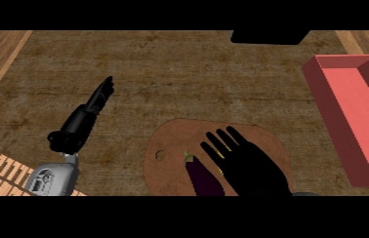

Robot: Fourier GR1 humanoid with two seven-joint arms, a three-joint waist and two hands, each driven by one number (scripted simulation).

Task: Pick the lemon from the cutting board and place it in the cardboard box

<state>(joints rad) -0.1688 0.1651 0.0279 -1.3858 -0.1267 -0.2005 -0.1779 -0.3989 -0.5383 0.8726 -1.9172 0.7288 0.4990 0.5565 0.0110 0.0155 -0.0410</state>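
Observation:
A brown cutting board (173,144) lies at the lower middle of the counter. My right hand (249,168) hovers over it, palm down, fingers straight and spread, pointing away from me. Only thin yellow slivers of the lemon (218,156) show between those fingers; the rest is hidden under the hand. A dark purple eggplant (202,178) lies on the board just left of the hand. A red open box (338,100) stands at the right edge. My left hand (97,103) rests at the left, fingers straight and up, holding nothing.
A black object (268,36) sits at the counter's far edge, upper right. A slatted wooden piece (10,171) shows at the lower left corner. Bare brown countertop (187,76) spreads between the board and the far edge.

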